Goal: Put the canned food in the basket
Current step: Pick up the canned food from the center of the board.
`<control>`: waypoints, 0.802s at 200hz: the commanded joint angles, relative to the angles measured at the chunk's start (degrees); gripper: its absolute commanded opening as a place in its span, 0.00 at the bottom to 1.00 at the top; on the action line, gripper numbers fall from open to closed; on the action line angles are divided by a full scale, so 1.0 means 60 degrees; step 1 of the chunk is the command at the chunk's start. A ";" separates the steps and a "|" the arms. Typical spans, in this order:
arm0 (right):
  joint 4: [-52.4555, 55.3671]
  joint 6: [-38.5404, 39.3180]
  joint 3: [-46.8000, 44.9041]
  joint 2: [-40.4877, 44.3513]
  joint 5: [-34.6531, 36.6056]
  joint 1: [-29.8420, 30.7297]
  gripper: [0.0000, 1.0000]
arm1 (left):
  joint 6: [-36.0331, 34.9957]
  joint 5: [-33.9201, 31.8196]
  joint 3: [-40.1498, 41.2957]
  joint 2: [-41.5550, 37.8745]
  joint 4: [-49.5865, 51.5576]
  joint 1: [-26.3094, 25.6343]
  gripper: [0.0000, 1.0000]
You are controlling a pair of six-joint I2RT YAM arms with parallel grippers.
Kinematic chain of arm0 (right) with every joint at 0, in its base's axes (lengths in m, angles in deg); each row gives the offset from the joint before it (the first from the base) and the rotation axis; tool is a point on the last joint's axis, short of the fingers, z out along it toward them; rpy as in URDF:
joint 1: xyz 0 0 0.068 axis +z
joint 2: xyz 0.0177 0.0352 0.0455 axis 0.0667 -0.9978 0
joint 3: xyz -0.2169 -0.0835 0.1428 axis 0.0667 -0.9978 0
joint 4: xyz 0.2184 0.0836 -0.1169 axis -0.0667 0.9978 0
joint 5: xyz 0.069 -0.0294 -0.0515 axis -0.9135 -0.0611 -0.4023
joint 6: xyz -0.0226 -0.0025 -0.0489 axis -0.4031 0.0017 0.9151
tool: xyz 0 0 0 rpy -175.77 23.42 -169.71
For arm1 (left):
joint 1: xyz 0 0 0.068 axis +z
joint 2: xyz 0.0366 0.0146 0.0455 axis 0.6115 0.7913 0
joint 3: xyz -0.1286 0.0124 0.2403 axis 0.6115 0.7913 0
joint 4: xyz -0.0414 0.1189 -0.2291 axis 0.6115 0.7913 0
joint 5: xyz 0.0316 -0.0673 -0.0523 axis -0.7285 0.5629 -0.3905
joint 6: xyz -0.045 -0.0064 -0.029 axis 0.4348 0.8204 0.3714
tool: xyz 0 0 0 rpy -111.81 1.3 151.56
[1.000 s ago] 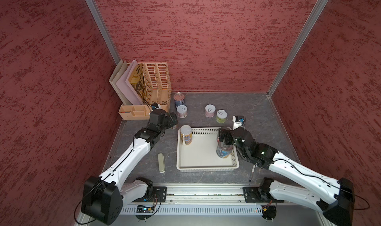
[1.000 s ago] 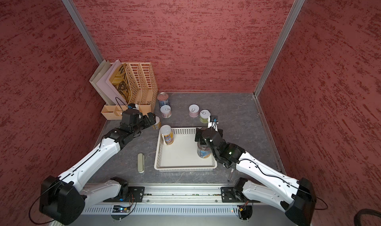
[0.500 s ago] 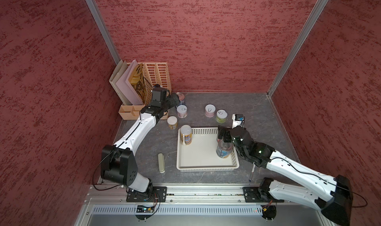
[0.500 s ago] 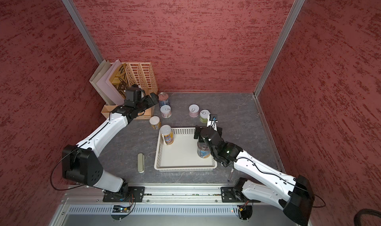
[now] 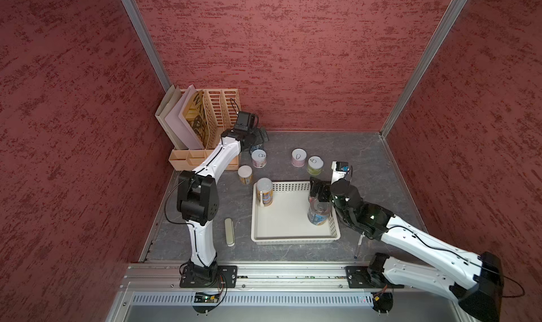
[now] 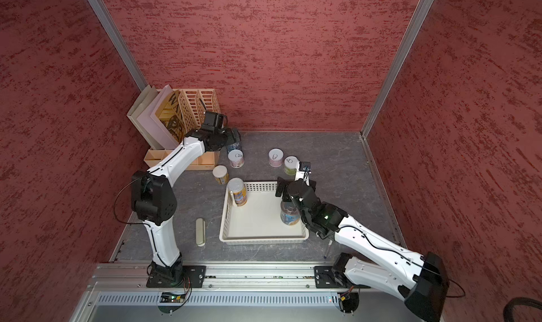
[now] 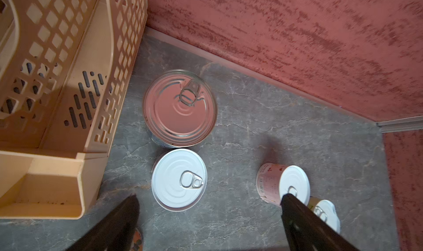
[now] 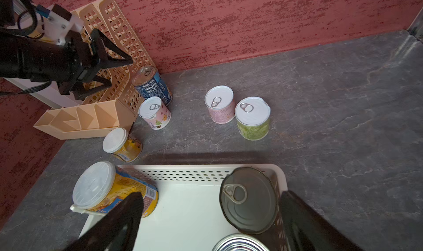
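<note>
Silver-lid can [image 8: 240,244] cut off at edge, r. wrist view.

White arms [image 5: 202,241], black joints [image 5: 198,200]

Blue-labelled can [image 8: 153,84]: white nutrition-facts panel, heading barely legible, fine print unreadable. Small yellow can [image 8: 123,147], tall yellow can [image 8: 119,189] and pink can [image 7: 270,181]: each carried a barcode, digits illegible.
</note>
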 commanded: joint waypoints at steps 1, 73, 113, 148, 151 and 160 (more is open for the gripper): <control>-0.0161 -0.0130 0.0035 0.0031 -0.0106 -0.0077 0.98 | -0.0557 -0.0278 -0.0695 0.0426 0.0530 -0.0110 1.00; -0.0167 -0.0176 0.0060 -0.0049 -0.0272 -0.0082 0.98 | -0.0633 -0.1163 -0.1921 0.1719 0.1121 -0.0144 1.00; -0.0168 -0.0202 0.0075 -0.0133 -0.0314 -0.0086 0.98 | -0.0597 -0.1452 -0.2175 0.2275 0.1018 -0.0144 1.00; -0.0182 -0.0246 0.0087 -0.0220 -0.0403 -0.0089 0.98 | -0.0810 -0.1451 -0.2794 0.2853 0.1064 -0.0130 1.00; -0.0182 -0.0248 0.0087 -0.0224 -0.0399 -0.0079 0.98 | -0.0826 -0.1473 -0.2899 0.2930 0.1100 -0.0130 1.00; -0.0182 -0.0260 0.0083 -0.0268 -0.0403 -0.0078 0.98 | -0.0895 -0.1584 -0.3183 0.3118 0.1217 -0.0130 1.00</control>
